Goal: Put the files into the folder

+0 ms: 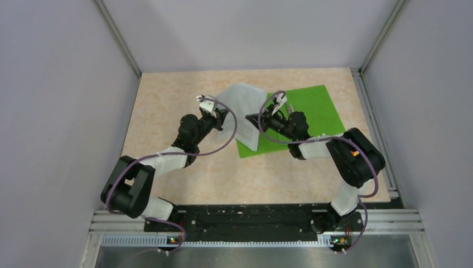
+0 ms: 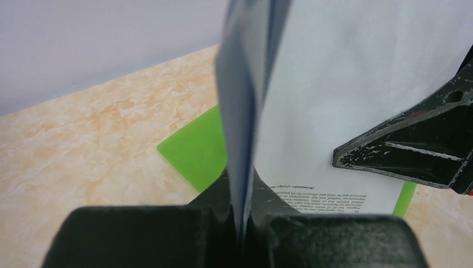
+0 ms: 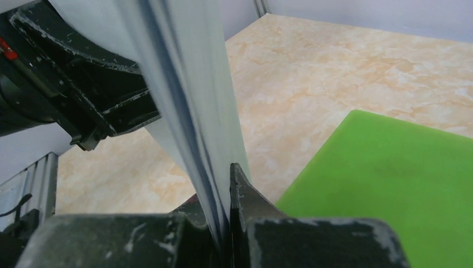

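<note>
Both arms reached forward from the near rail with elbows bent. Their wrists turned inward to face each other above the left edge of the flat, bright green plastic folder (image 1: 309, 109). The left arm came in from the folder's left. The right arm's forearm lay above the folder's near edge.

Count: two arms, two grippers, one folder, one bundle of thin white paper sheets (image 1: 241, 106). Several layered edges showed in the right wrist view, but the exact number was not readable.

Left gripper (image 1: 222, 118): jaws pressed together on the sheets' edge away from the folder. In its own camera the paper rose edge-on straight out of the fingers. Right gripper (image 1: 255, 120): likewise pinching the sheets, on the folder's side. The two stood close, with the bundle bowed upward between them.

The sheets straddled the folder's left edge, part over the green and part over the beige marbled tabletop (image 1: 268, 178). One sheet carried small black print at its lower end, above the folder. Whether that end touched the folder, I could not tell. The folder lay flat on the tabletop beneath both grippers.
</note>
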Motion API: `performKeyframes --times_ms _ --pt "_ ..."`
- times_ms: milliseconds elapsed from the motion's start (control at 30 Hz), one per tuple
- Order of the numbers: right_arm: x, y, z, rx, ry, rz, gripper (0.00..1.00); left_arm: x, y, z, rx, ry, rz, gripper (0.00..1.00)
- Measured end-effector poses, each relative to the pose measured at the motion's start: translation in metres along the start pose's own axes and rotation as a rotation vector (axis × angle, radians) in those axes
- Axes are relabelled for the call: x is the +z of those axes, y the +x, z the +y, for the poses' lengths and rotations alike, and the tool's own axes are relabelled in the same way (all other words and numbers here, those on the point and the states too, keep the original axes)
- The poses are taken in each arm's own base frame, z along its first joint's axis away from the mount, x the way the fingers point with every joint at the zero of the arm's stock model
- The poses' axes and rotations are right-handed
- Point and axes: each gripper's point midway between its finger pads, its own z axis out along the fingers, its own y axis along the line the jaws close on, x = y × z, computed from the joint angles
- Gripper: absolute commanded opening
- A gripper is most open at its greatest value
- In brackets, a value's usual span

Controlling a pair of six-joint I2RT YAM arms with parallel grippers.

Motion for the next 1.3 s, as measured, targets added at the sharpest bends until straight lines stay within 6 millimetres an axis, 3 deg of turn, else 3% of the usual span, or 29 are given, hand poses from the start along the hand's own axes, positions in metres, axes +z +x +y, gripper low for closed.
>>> performKeyframes --times_ms 167,300,333,367,433,533,600,667,733,833,933,1100,1300 --pt "-0.006 -0.008 0.009 0.002 0.0 0.037 0.0 -0.008 -0.006 -0.007 0.015 0.033 0.033 0.0" --pt "-0.012 -0.046 0.027 -0.032 -0.008 0.036 0.0 -0.015 -0.047 -0.021 0.031 0.089 0.02 0.01" --pt "-0.012 -0.054 0.03 -0.038 -0.008 0.033 0.0 -0.016 -0.061 -0.024 0.035 0.104 0.013 0.07" --pt "-0.013 -0.075 0.037 -0.051 -0.003 0.022 0.0 -0.014 -0.076 -0.027 0.037 0.118 0.014 0.12" --pt "-0.014 -0.104 0.045 -0.065 0.018 0.003 0.0 -0.009 -0.105 -0.031 0.036 0.137 0.004 0.32" --pt "-0.02 -0.136 0.047 -0.077 0.087 -0.009 0.0 0.005 -0.135 -0.035 -0.014 0.146 0.014 0.42" --pt "-0.026 -0.148 0.04 -0.082 0.172 0.005 0.0 0.017 -0.138 -0.033 -0.076 0.135 0.042 0.46" --pt "-0.033 -0.157 0.027 -0.091 0.28 0.029 0.0 0.029 -0.125 -0.025 -0.17 0.077 0.099 0.57" --pt "-0.045 -0.159 0.01 -0.106 0.402 0.059 0.0 0.036 -0.096 -0.012 -0.282 -0.024 0.178 0.6" --pt "-0.066 -0.155 -0.009 -0.127 0.549 0.103 0.0 0.034 -0.046 0.009 -0.429 -0.201 0.31 0.64" --pt "-0.087 -0.15 -0.026 -0.148 0.675 0.142 0.0 0.03 -0.008 0.017 -0.542 -0.308 0.394 0.68" --pt "-0.106 -0.144 -0.042 -0.185 0.791 0.186 0.0 0.01 0.058 0.013 -0.695 -0.381 0.53 0.69" --pt "-0.117 -0.139 -0.046 -0.208 0.832 0.241 0.0 0.002 0.102 0.004 -0.822 -0.368 0.654 0.7"
